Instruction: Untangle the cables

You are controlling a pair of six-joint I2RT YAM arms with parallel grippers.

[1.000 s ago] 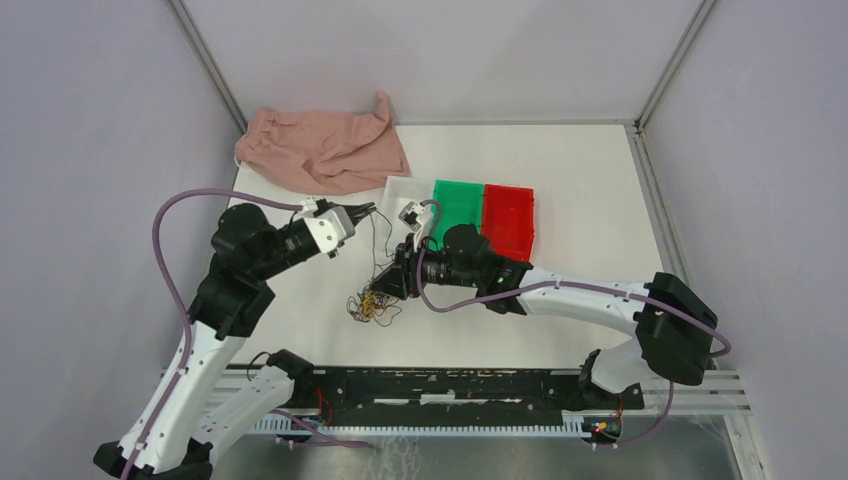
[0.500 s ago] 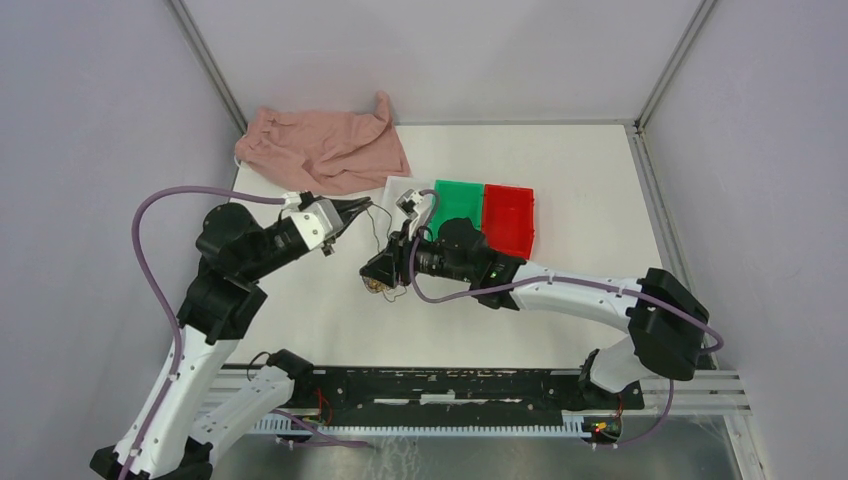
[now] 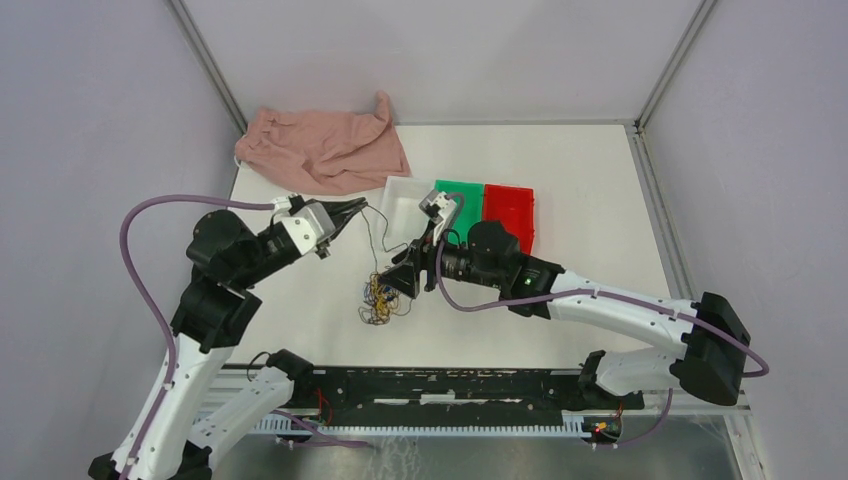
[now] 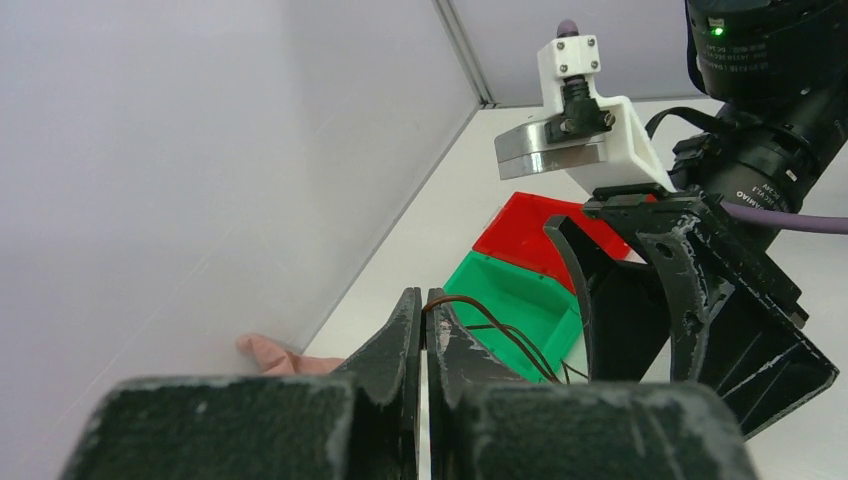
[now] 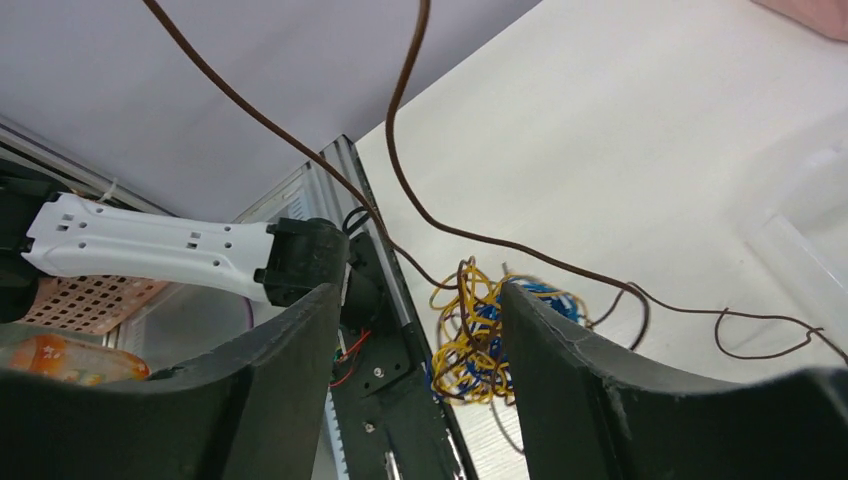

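Observation:
The cables are a tangle of yellow-orange, blue and dark brown strands (image 3: 381, 300) hanging over the white table just left of centre. My left gripper (image 3: 355, 207) is shut on one dark brown strand (image 3: 374, 235), which runs from its tips down into the tangle. The left wrist view shows that strand (image 4: 480, 325) pinched between the closed tips of the left gripper (image 4: 422, 300). My right gripper (image 3: 400, 281) is open just right of and above the tangle. In the right wrist view the tangle (image 5: 478, 340) shows between the spread fingers of the right gripper (image 5: 420, 300), apart from them, with the brown strand (image 5: 398, 150) passing above.
A white bin (image 3: 404, 194), a green bin (image 3: 462, 205) and a red bin (image 3: 508, 220) stand in a row behind the right gripper. A pink cloth (image 3: 325, 148) lies at the back left. The metal rail (image 3: 450, 385) runs along the near edge.
The right gripper, which was down on the tangle half a second ago, has drawn back to the right and stands open. The tangle now hangs lower over the table. The left gripper shifted slightly left.

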